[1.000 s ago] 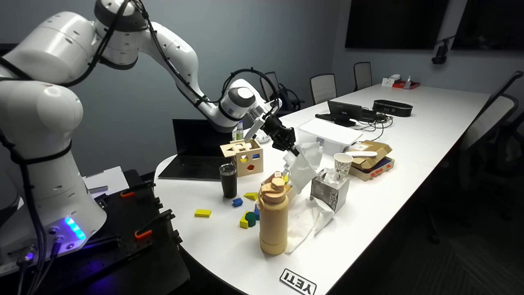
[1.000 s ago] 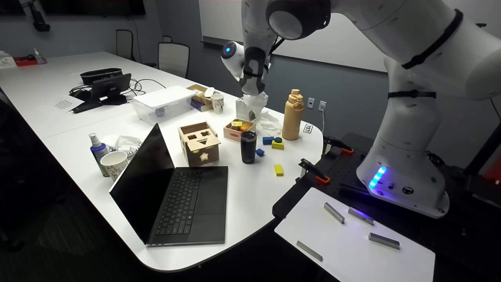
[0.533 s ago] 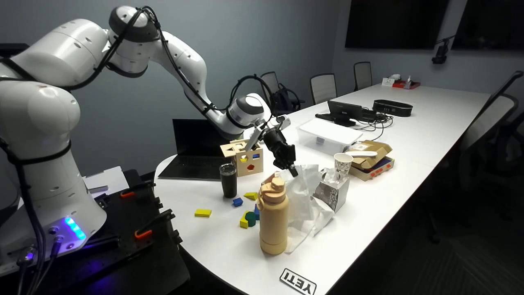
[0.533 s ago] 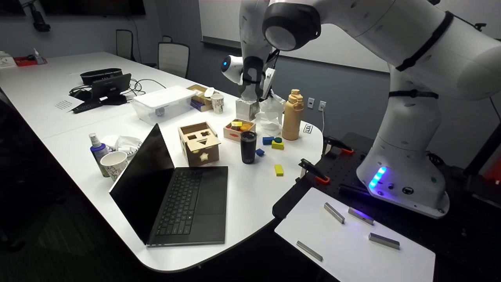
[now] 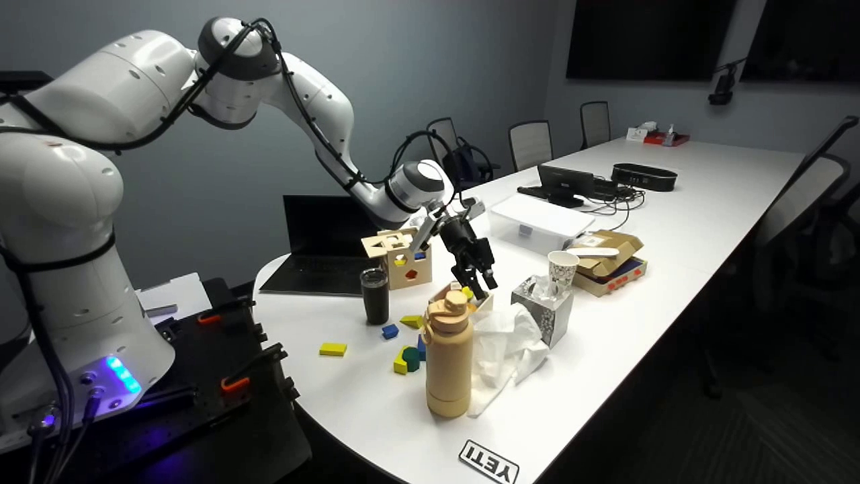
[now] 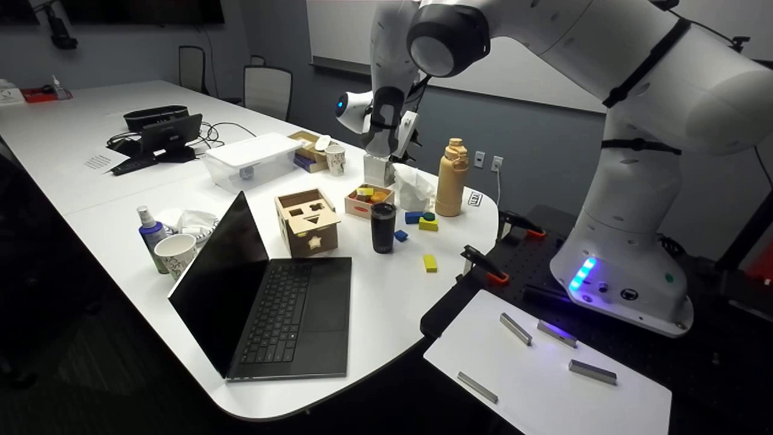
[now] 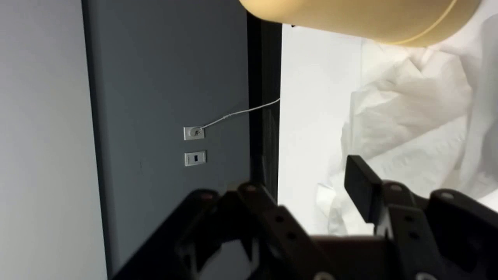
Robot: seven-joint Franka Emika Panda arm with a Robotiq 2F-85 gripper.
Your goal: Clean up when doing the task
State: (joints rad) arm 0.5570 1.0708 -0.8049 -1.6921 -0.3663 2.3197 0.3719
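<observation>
Crumpled white tissue [image 5: 507, 346] lies on the table beside the tan bottle [image 5: 449, 356], and in an exterior view the same tissue [image 6: 413, 188] is heaped behind the small blocks. My gripper [image 5: 485, 285] hangs just above and behind that tissue, close over the small wooden tray. In the wrist view the gripper [image 7: 307, 181] stands open. One dark pad [image 7: 362, 188] shows clearly on the right, and wall, table and tissue [image 7: 412, 116] appear beyond the gap. The bottle [image 7: 369, 19] crosses the top of that view. In an exterior view the fingertips are mostly hidden.
A silver tissue box [image 5: 545, 312] stands right of the gripper. The wooden tray [image 6: 359, 209] holds several blocks. Loose blocks such as a yellow one [image 5: 332, 349] lie in front. Also around are a black tumbler [image 5: 375, 299], shape-sorter box [image 6: 314, 232], laptop [image 6: 296, 314] and lidded bin [image 5: 537, 225].
The gripper came down with the white tissue hanging from it, then opened and let go. The tissue has dropped onto the table against the one lying there.
</observation>
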